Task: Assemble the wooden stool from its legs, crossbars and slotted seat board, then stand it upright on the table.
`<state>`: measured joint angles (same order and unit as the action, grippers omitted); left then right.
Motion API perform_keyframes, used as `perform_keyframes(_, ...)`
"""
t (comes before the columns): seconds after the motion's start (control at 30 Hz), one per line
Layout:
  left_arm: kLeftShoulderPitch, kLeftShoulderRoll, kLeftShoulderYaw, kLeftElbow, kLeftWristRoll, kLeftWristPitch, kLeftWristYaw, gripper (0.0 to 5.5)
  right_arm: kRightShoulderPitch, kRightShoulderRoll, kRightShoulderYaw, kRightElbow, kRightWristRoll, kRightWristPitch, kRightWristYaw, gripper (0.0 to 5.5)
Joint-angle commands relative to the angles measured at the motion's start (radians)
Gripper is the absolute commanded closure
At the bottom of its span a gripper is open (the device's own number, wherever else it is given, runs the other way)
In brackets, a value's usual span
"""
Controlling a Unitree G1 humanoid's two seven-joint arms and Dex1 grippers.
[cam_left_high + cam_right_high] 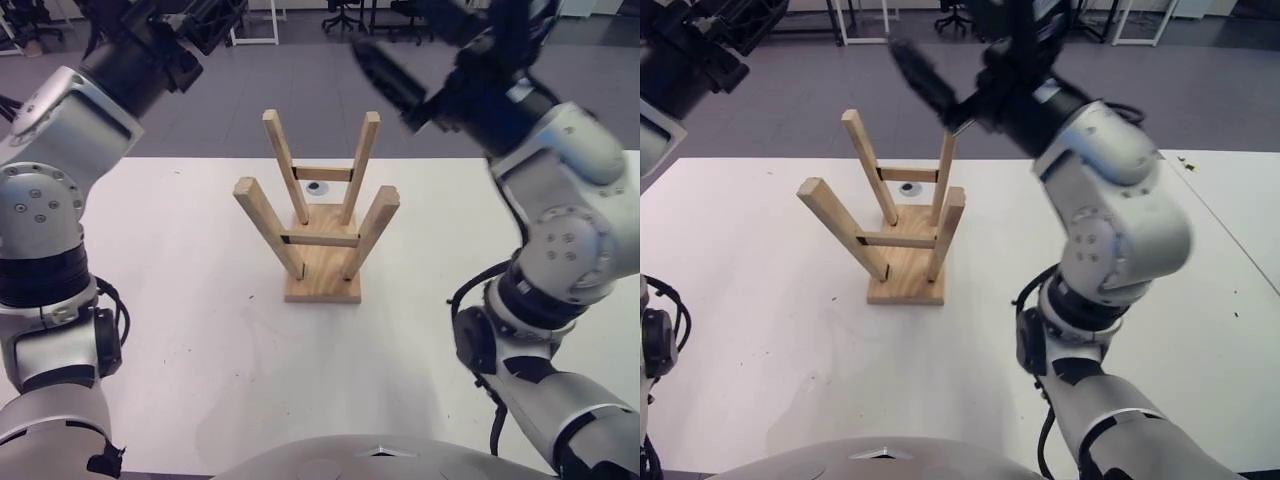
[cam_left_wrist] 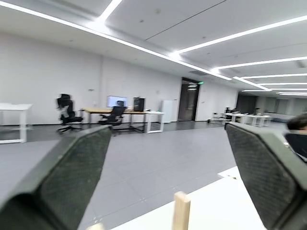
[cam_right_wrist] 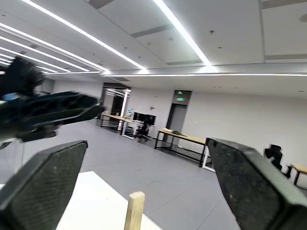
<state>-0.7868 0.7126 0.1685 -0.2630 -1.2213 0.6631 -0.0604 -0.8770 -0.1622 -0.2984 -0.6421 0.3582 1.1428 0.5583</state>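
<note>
Left gripper [image 2: 168, 163] and right gripper [image 3: 148, 172] raised high, fingers spread — stool [image 1: 322, 268] inverted

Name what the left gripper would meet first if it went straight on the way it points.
Probably nothing: the left gripper aims over the stool leg tip toward open floor; depth is unclear.

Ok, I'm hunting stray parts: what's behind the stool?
A small dark round object lies on the table behind the upturned stool, between its far legs. Beneath the seat board is hidden.
</note>
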Motion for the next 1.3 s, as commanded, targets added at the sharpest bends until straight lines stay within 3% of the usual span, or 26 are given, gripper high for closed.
perform_keyframes(0.03,0.194,-0.094,-0.079,0.057,0.144,-0.016,-0.069,1.18,0.204,0.007,0.072,0.04,0.064,0.101,-0.022,0.9)
perform_keyframes(0.13,0.311,-0.15,-0.316,0.242,0.412,-0.087,-0.234,1.18,0.33,0.027,0.174,0.221,0.025,0.093,-0.087,0.9)
perform_keyframes(0.2,0.34,-0.177,-0.37,0.241,0.476,-0.105,-0.284,1.18,0.299,0.04,0.158,0.263,0.048,0.082,-0.1,0.9)
perform_keyframes(0.43,0.235,-0.199,-0.23,0.251,0.538,-0.154,-0.301,1.18,0.149,0.084,0.009,0.205,0.231,0.086,-0.131,0.9)
perform_keyframes(0.67,-0.079,-0.171,-0.054,0.168,0.507,-0.145,-0.279,1.18,-0.012,-0.019,0.013,0.218,0.286,0.042,-0.163,0.9)
perform_keyframes(0.8,-0.092,-0.165,-0.013,0.052,0.461,-0.064,-0.271,1.18,-0.009,-0.068,0.01,0.286,0.282,0.006,-0.17,0.9)
perform_keyframes(0.93,0.155,-0.234,-0.04,0.053,0.492,-0.053,-0.272,1.18,0.217,-0.047,0.024,0.389,0.278,-0.049,-0.147,0.9)
perform_keyframes(1.0,0.268,-0.271,-0.193,0.252,0.69,-0.161,-0.269,1.18,0.281,-0.025,0.073,0.48,0.239,-0.091,-0.159,0.9)
perform_keyframes(1.07,0.315,-0.316,-0.27,0.33,0.759,-0.195,-0.306,1.18,0.302,-0.019,0.128,0.506,0.224,-0.12,-0.152,0.9)
perform_keyframes(1.3,0.212,-0.312,-0.159,0.259,0.736,-0.224,-0.308,1.18,0.189,-0.012,0.048,0.46,0.335,-0.146,-0.175,0.9)
